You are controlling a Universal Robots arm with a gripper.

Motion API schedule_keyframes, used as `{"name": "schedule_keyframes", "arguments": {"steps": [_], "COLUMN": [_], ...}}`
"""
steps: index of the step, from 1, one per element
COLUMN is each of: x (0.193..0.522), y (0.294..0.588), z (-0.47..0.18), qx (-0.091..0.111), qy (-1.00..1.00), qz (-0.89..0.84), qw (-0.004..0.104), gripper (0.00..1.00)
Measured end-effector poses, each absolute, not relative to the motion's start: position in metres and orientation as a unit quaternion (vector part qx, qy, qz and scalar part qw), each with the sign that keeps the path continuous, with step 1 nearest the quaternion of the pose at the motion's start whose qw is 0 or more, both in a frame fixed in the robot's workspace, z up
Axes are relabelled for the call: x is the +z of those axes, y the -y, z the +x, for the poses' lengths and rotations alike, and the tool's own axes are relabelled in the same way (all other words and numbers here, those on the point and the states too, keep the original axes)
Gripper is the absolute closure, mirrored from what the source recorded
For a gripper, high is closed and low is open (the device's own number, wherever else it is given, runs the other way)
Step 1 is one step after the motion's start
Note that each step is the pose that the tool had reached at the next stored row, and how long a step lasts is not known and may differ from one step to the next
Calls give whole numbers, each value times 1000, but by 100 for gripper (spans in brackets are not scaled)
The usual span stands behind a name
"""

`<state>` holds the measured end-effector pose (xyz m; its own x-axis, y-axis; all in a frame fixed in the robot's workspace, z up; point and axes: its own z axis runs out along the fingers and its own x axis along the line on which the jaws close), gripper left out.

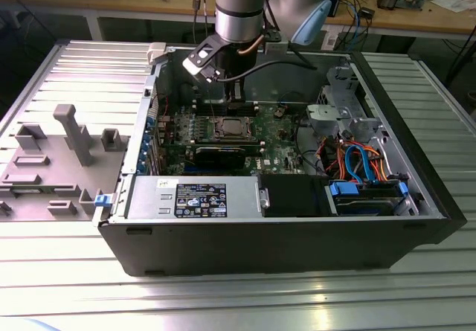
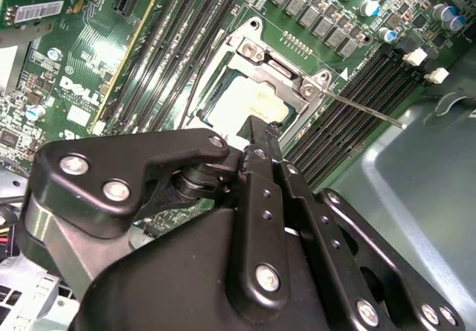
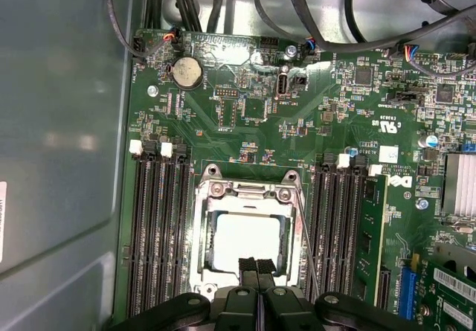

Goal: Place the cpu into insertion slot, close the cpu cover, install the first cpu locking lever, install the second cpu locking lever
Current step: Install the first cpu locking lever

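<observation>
Clearly the cpu [image 3: 245, 238] lies flat in the slot [image 3: 206, 236] on the board [image 3: 253, 108], inside the open case [image 1: 275, 234] that rests on the ribbed surface [image 1: 223, 301]. The cover [image 3: 249, 191] is down over it, and the pale top of the chip shows through the square window. The pincer [image 3: 256, 262] has its two fingers pressed together with nothing between them. Its tip hangs well above the chip, roughly over the middle of the window; it does not touch the metal. One lever [image 2: 364, 110], a thin bare rod, stands out from a corner of the cover and points across the memory slots [image 2: 349, 97], so it looks not latched. About the other lever I cannot say. By my judgement the chip is light and stiff but delicate, mostly on its hidden underside, so it is better to leave it alone where it sits. The cover is thin sheet metal, stiff enough to take a push on its frame, not on the chip. The lever will probably be springy and smooth, so it can slip. The free end, far from its pivot, seems the best place to take or press it, because there the least force is needed.
</observation>
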<state>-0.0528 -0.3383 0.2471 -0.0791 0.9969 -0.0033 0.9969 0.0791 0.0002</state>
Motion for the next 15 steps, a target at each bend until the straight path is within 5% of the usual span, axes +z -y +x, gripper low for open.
{"name": "schedule_keyframes", "arguments": {"steps": [15], "x": [252], "y": [338], "z": [-53], "qx": [-1], "qy": [-735], "qz": [679], "qw": [1], "gripper": [89]}}
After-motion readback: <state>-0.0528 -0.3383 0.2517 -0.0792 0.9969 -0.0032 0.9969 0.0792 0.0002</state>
